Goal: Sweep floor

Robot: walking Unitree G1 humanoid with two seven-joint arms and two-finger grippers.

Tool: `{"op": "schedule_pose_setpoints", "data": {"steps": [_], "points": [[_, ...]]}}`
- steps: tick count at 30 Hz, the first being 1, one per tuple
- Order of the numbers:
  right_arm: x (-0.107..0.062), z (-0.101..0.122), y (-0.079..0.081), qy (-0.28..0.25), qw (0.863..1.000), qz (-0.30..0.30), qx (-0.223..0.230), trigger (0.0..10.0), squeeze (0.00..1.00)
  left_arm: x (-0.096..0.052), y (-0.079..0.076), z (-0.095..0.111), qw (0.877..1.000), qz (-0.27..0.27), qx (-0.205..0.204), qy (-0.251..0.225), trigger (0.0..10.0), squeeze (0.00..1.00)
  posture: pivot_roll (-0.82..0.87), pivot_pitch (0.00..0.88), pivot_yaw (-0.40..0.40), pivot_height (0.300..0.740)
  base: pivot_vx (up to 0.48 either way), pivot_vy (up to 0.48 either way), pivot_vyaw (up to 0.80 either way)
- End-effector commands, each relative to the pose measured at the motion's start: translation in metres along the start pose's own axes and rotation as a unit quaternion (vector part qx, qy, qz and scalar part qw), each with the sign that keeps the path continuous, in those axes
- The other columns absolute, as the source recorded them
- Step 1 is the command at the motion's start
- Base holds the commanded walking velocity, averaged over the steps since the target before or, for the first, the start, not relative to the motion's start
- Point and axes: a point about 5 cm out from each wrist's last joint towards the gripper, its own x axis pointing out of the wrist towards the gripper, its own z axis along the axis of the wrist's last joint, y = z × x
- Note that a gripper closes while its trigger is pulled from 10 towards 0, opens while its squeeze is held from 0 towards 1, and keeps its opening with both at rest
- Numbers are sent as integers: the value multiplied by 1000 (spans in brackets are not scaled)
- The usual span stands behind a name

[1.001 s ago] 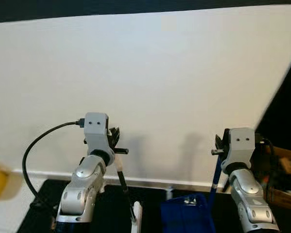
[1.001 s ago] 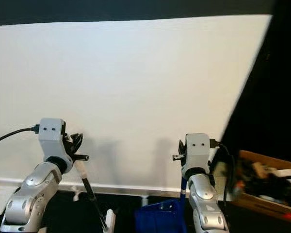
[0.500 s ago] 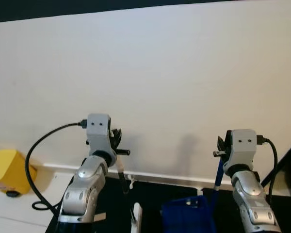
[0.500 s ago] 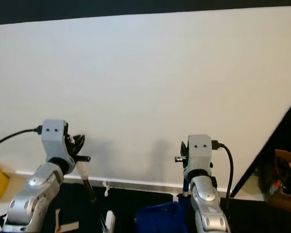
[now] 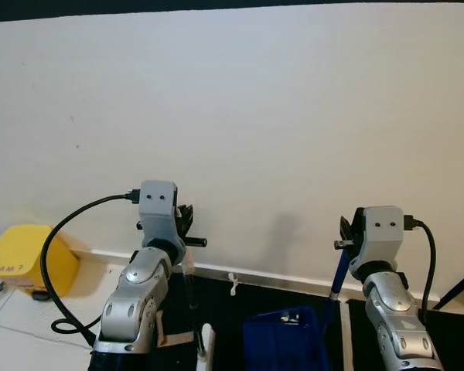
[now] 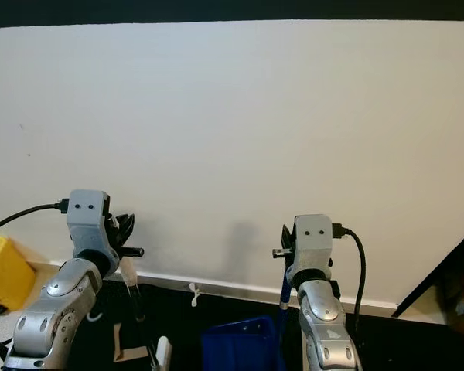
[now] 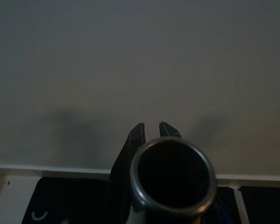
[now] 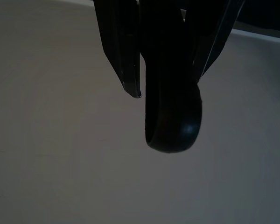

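Where wall (image 5: pixel 278 116) meets baseboard (image 5: pixel 286 280), black floor (image 5: pixel 240 309) begins.

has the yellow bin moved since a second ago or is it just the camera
Just the camera. The yellow bin shifted right together with the wall's baseboard, so the camera turned left; no separate move of the bin shows.

- Straight ahead of you stood the white wall (image 5: pixel 255 116), closing off everything on the far side.
- On the left, a yellow box (image 5: pixel 27 259) sat on the pale floor near the wall's foot.
- Between your two arms, near you, the blue dustpan (image 5: pixel 282 344) took up the dark floor.
- A dark slanted leg (image 5: pixel 458 287) blocked the far right corner.
- The dark floor strip (image 5: pixel 247 297) between dustpan and wall lay open.
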Motion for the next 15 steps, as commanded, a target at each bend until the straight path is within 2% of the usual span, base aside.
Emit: {"op": "schedule_pose_setpoints", "data": {"steps": [1, 3, 9, 14, 15], "points": [[-1, 3, -2, -8, 1000, -6, 0, 10000, 0, 0, 1, 4, 1000, -4, 10, -11, 10000, 0, -18, 59, 92, 740, 0, -285, 0], [-1, 3, -2, -8, 1000, -6, 1, 10000, 0, 0, 1, 4, 1000, -4, 11, -11, 10000, 0, -16, 58, 92, 740, 0, -326, 0], [0, 3, -1, -9, 1000, -4, 1, 10000, 0, 0, 2, 4, 1000, 1, 13, -11, 10000, 0, -16, 58, 92, 740, 250, -399, 0], [1, 5, -1, -13, 1000, -2, 0, 10000, 0, 1, 4, 4, 1000, 9, 11, -12, 10000, 0, -17, 55, 90, 740, 0, 0, 0], [1, 10, -1, -27, 1000, 2, 0, 10000, 0, 1, 5, 4, 1000, 9, 9, -14, 10000, 0, -17, 55, 90, 740, 0, 0, 0]]}}
